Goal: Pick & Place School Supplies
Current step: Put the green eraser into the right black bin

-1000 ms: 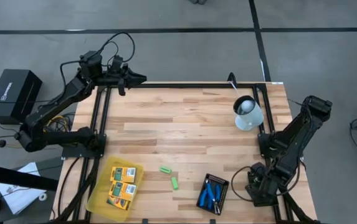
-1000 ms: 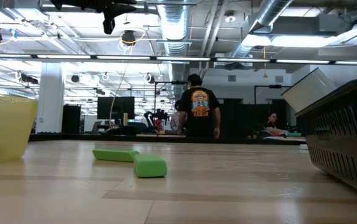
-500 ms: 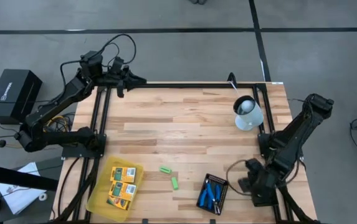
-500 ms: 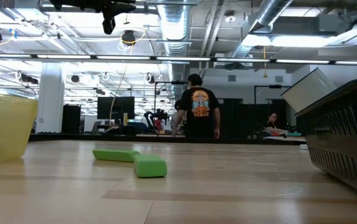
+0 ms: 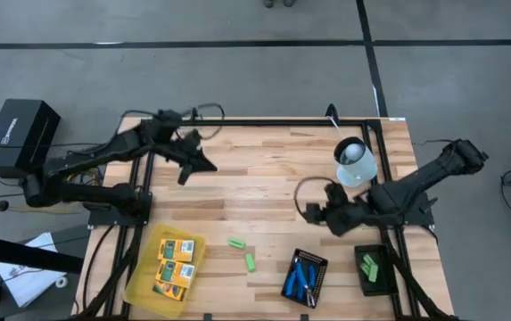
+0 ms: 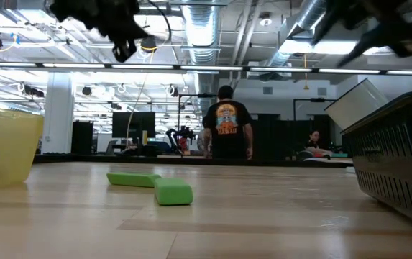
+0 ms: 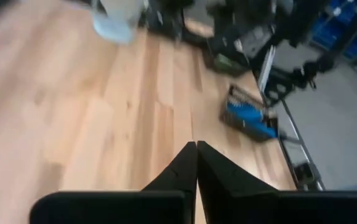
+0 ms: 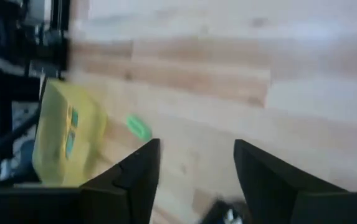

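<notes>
My left gripper (image 5: 201,164) (image 7: 195,152) is shut and hangs over the far-left part of the table, high above the wood. My right gripper (image 5: 316,211) (image 8: 197,168) is open and hovers over the table's middle right. Two green blocks (image 5: 236,242) (image 5: 250,262) lie flat on the wood near the front; one shows as a green block (image 8: 138,128) in the right wrist view. The yellow-orange packs (image 5: 174,264) lie in the yellow tray (image 5: 139,283). The blue-handled tools (image 5: 303,276) lie in one black tray (image 5: 319,264). More green blocks (image 5: 368,266) lie in the second black tray (image 5: 382,283).
A pale round cup-like thing (image 5: 355,162) stands by the far-right edge, close behind my right arm. A black frame rails the table's left, far and right sides. In the low view a person (image 6: 227,131) stands far off in the room behind.
My left arm has swung from beyond the far-left corner in over the table, toward its middle. My right arm has risen from the black tray off the near-right corner and reached toward the table's middle, uncovering that tray and its green blocks. The things on the table have stayed put.
</notes>
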Controlling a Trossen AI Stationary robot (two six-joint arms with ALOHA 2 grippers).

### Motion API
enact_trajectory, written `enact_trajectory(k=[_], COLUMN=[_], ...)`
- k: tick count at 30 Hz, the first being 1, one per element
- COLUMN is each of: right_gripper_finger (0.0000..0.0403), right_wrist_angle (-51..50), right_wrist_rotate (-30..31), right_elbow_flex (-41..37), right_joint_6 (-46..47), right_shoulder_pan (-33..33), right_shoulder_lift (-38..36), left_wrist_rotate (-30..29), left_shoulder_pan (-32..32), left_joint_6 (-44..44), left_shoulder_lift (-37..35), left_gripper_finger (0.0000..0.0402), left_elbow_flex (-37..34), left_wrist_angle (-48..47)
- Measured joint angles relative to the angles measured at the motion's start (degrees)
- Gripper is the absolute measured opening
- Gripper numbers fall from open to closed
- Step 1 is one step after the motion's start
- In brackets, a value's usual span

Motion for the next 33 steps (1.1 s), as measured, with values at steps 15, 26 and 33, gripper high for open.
enact_trajectory(k=[15,26,33], right_gripper_finger=[0.0115,0.0108,0.0108], right_wrist_angle=[5.9,5.9,6.8], right_wrist_rotate=[-0.5,-0.7,-0.7], right_elbow_flex=[1.9,1.9,1.9], right_joint_6=[-24.4,-37.6,-41.0], right_shoulder_pan=[-12.7,-14.3,-14.3], right_shoulder_lift=[1.9,1.9,1.9], left_wrist_rotate=[-14.6,-25.8,-25.9], left_shoulder_pan=[-21.2,-36.0,-40.0], left_joint_6=[-13.7,-24.2,-25.3], left_shoulder_lift=[0.3,17.2,29.4], left_gripper_finger=[0.0001,0.0,0.0], left_elbow_flex=[-18.6,-17.4,-11.4], left_wrist_angle=[18.9,25.5,28.3])
